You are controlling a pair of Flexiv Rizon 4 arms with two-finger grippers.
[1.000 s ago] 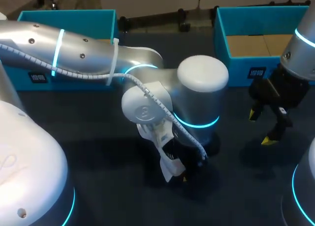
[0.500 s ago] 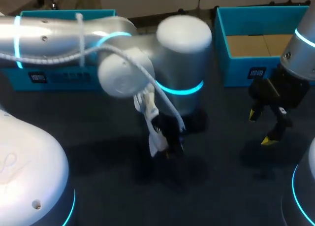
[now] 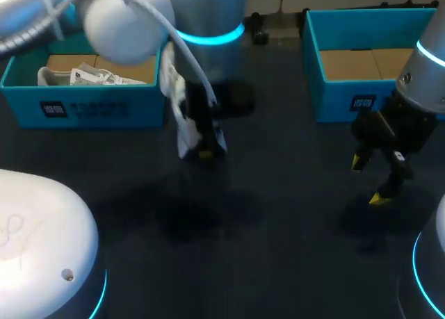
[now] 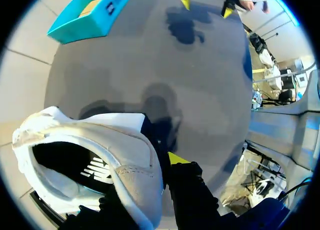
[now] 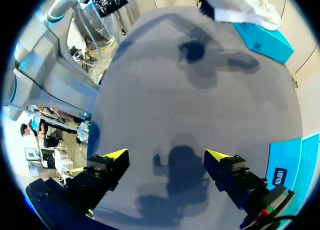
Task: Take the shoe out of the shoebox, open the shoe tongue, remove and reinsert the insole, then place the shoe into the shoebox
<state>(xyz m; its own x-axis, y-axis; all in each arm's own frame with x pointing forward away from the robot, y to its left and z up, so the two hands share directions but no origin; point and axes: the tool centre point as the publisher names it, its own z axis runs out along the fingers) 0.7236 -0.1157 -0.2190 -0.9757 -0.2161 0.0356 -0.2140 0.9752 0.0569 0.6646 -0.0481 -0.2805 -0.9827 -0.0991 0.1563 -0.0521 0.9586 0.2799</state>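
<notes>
Head view takes in the dark, matte table [image 3: 278, 222], with the silver left arm [image 3: 201, 13] coming in over its far left corner. Two open teal cardboard boxes stand along the far edge. The left shoebox [image 3: 90, 110] is at the far left corner and the right shoebox [image 3: 334, 96], with a bare brown floor, is at the far right. Each front wall carries a small dark label [image 3: 52, 110] whose print is too small to read.

The white shoe [image 3: 182, 135] hangs clear of the table just beside the left shoebox's right end. The left gripper [image 4: 150, 175] grips its padded, stitched collar, with one yellow-tipped jaw outside the wall and the other hidden inside. White print shows on the insole but is not legible. A second shoe [image 3: 80, 76], white and laced, lies inside the left shoebox.

The right gripper [image 3: 368, 180] hovers near the table's right edge, its jaws spread wide with nothing between them.
</notes>
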